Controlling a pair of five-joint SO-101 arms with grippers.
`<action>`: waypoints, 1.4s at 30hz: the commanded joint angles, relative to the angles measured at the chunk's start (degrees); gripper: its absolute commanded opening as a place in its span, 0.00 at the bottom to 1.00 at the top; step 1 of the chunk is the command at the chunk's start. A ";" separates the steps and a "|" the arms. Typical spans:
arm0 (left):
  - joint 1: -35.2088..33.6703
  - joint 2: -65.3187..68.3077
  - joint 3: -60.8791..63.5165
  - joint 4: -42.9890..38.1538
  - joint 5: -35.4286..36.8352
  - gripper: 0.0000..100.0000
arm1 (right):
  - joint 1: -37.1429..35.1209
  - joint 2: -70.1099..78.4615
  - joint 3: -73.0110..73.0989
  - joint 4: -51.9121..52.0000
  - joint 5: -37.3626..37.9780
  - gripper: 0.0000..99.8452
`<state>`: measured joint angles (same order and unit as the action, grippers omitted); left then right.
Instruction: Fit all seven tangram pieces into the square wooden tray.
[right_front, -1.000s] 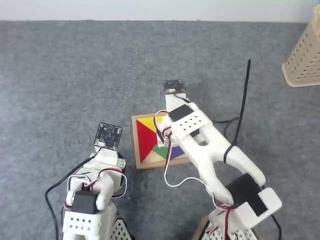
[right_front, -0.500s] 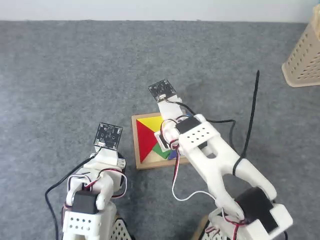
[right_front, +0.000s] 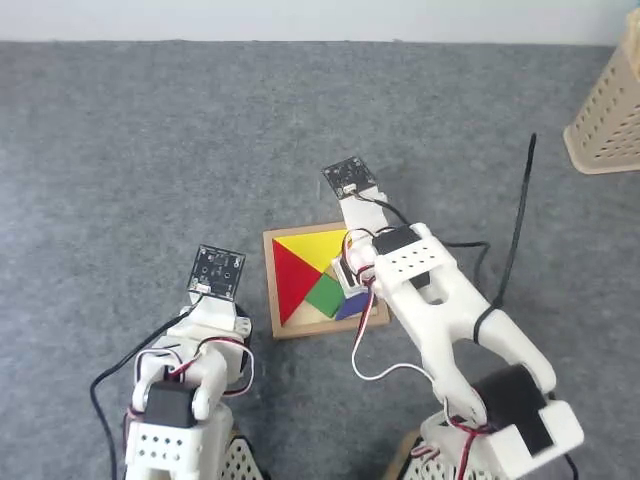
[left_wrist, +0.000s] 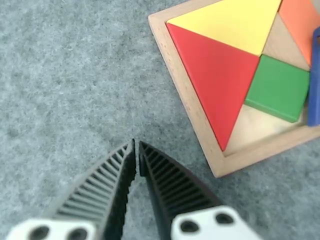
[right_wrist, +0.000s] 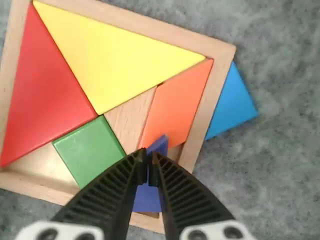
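High view: square wooden tray (right_front: 283, 328) with a raised plain-wood rim sits mid-table on grey fuzzy carpet (right_front: 130, 150). Flat, smooth painted pieces inside: large yellow wooden triangle (right_front: 312, 245) along far edge, large red wooden triangle (right_front: 292, 280) along left edge, green wooden square (right_front: 325, 295) against red's right point, orange wooden piece (right_wrist: 177, 107) by right rim. Plain wooden triangle lies between green and orange, and bare wood floor shows in near-left corner.

Right arm is stretched out from near right, wrist over tray's right half, covering that rim from above. Right gripper (right_wrist: 148, 162) has ribbed black fingers clamped on dark blue wooden piece (right_wrist: 158, 145), held on edge over tray's near-right part. Can't tell if it touches the floor; orange's outline is partly hidden by it.

Light blue wooden triangle (right_wrist: 231, 107) lies on carpet outside, against rim on orange's side.

Left arm is folded back. Left gripper (left_wrist: 136, 149) is over carpet just left of tray, fingers closed to a hairline, nothing between.

Beige perforated basket (right_front: 610, 105) far right, cut off by frame.
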<state>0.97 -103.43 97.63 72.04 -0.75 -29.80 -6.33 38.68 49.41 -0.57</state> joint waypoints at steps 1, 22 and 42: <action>0.00 -1.14 -1.10 0.35 0.35 0.01 | 1.10 -1.71 -0.53 -0.57 1.14 0.01; 0.00 -1.14 -1.10 0.35 0.35 0.01 | 5.49 -11.56 4.13 -5.32 1.32 0.01; 0.00 -1.14 -1.10 0.35 0.35 0.01 | 14.81 16.04 -29.10 9.63 15.74 0.24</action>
<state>0.97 -103.43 97.63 72.04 -0.75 -15.74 5.71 16.62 58.11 13.58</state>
